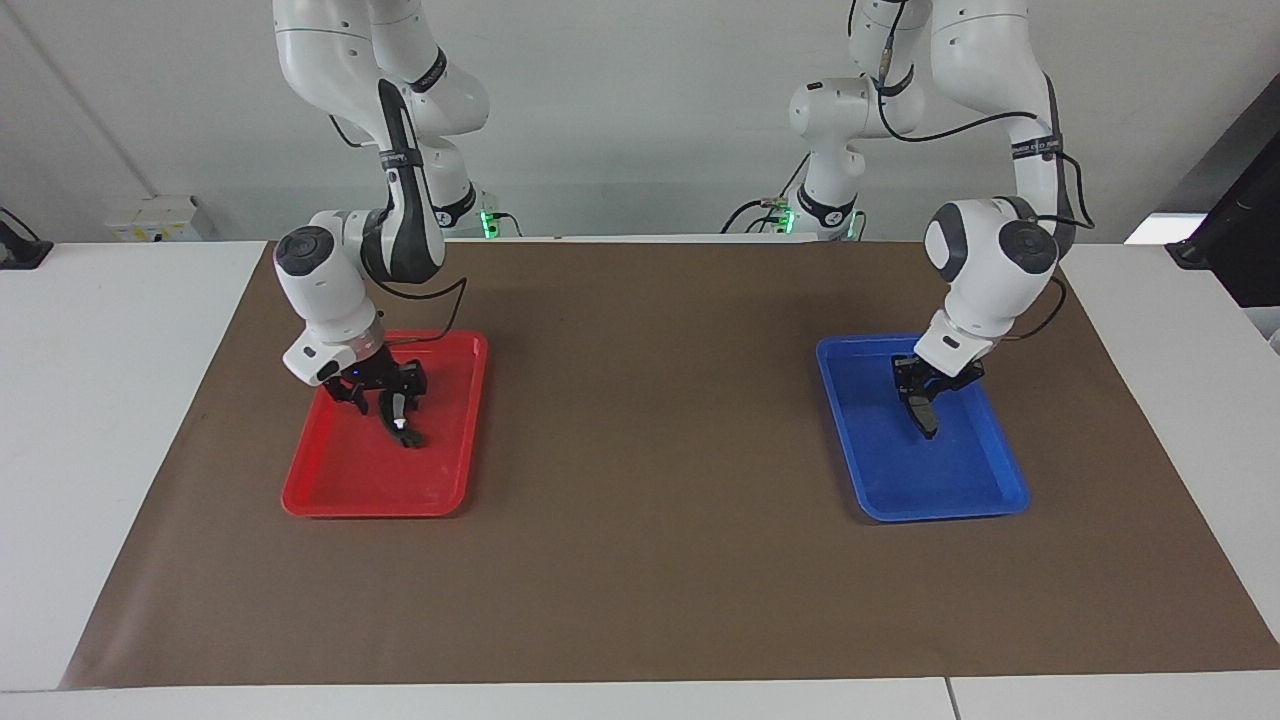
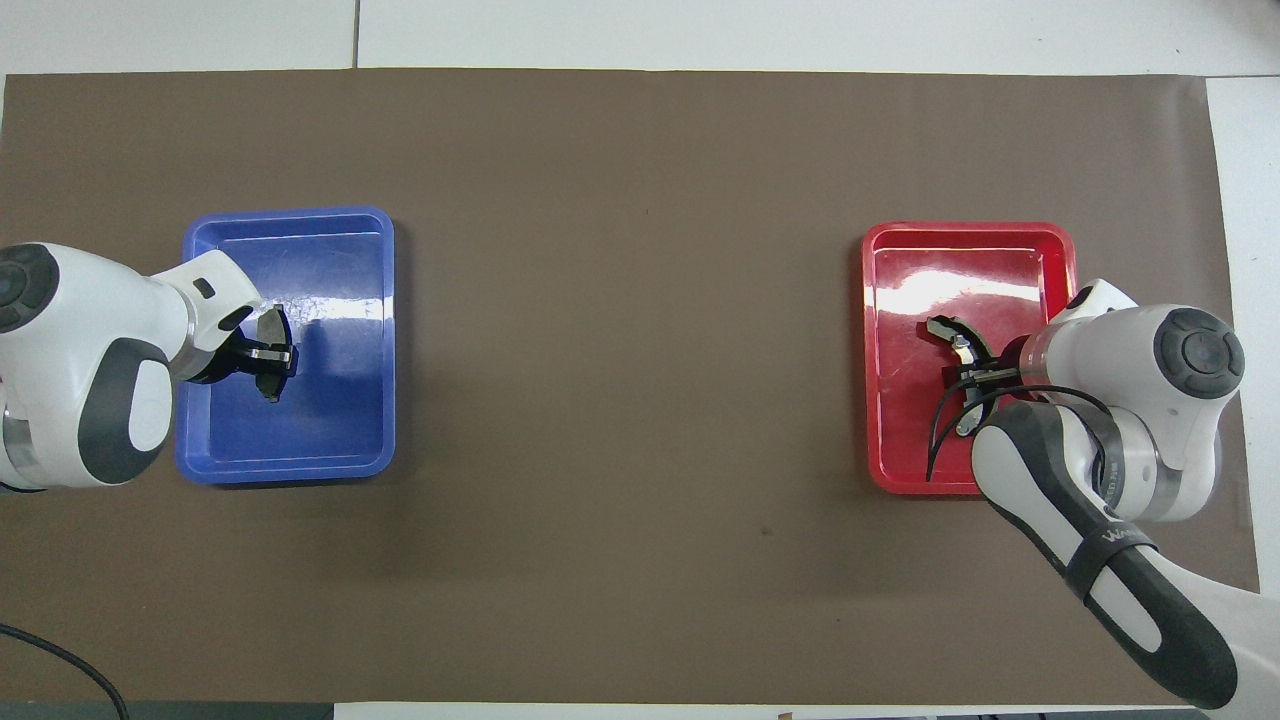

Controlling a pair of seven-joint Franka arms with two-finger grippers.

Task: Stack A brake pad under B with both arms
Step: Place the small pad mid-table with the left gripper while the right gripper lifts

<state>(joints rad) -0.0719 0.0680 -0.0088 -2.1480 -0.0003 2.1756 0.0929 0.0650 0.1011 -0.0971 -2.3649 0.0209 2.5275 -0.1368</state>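
The short dark-grey A brake pad (image 1: 926, 410) hangs on edge from my left gripper (image 1: 918, 385), which is shut on it low over the blue tray (image 1: 960, 480). It also shows in the overhead view (image 2: 270, 368) in the left gripper (image 2: 268, 354). The curved black B piece (image 1: 404, 428) with its white spot is in the red tray (image 1: 340, 490). My right gripper (image 1: 393, 400) is closing on the end of B nearer to the robots. B (image 2: 950, 332) and the right gripper (image 2: 975, 374) also show in the overhead view. I cannot tell whether either piece touches its tray floor.
A brown mat (image 1: 650, 450) covers the table between the two trays. The blue tray (image 2: 330, 440) is toward the left arm's end and the red tray (image 2: 900, 440) toward the right arm's end. White table borders the mat.
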